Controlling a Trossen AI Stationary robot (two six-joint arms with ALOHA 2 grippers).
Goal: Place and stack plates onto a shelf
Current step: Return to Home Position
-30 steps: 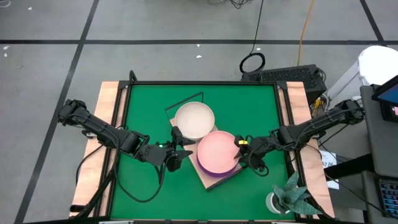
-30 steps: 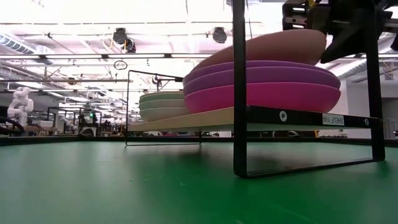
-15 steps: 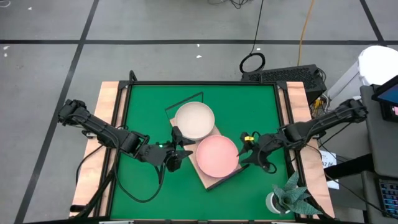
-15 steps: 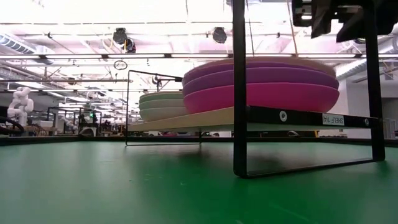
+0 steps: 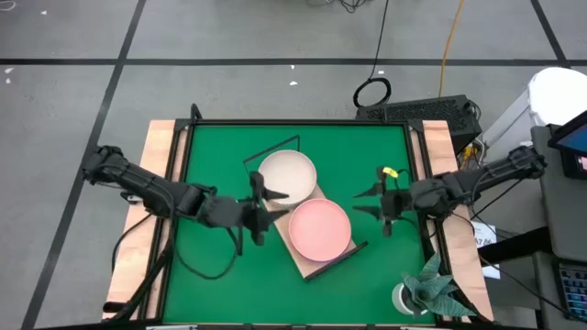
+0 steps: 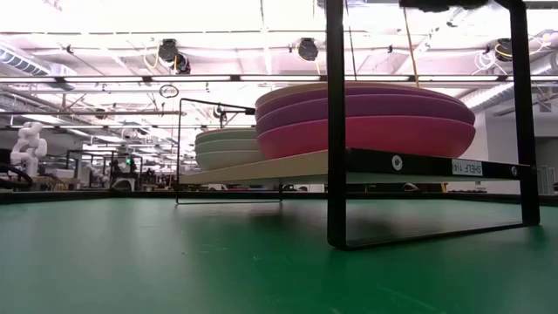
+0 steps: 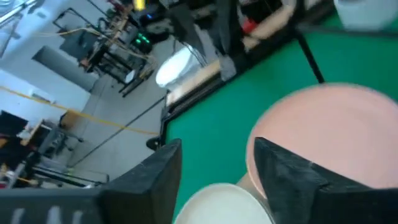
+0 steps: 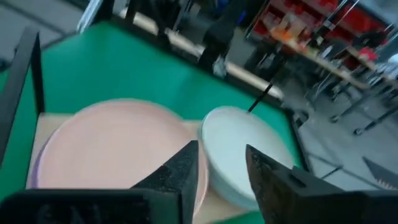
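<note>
Two stacks of plates stand on the light wood shelf (image 6: 288,167) in the middle of the green mat. The stack nearer the table's near edge is topped by a salmon pink plate (image 5: 320,228) lying flat on purple and magenta ones (image 6: 366,131). The far stack has a beige plate (image 5: 287,177) on top of mint green and beige ones (image 6: 228,146). My left gripper (image 5: 258,204) hovers open at the shelf's left side. My right gripper (image 5: 371,201) hovers open to the right of the shelf, apart from the salmon plate (image 8: 118,143). Both wrist views look over the two stacks.
The shelf's black wire frames (image 6: 336,122) rise at its two ends. A potted plant (image 5: 429,291) stands at the table's near right corner. Wooden strips (image 5: 158,165) border the mat on the left and right. A keyboard (image 5: 417,110) lies beyond the right edge.
My right gripper has let go of the salmon plate's right rim and drawn back toward the table's right and far side, rising out of the low view. The plate, tilted a second ago, now lies flat on the purple stack. My left gripper has shifted slightly toward the far edge.
</note>
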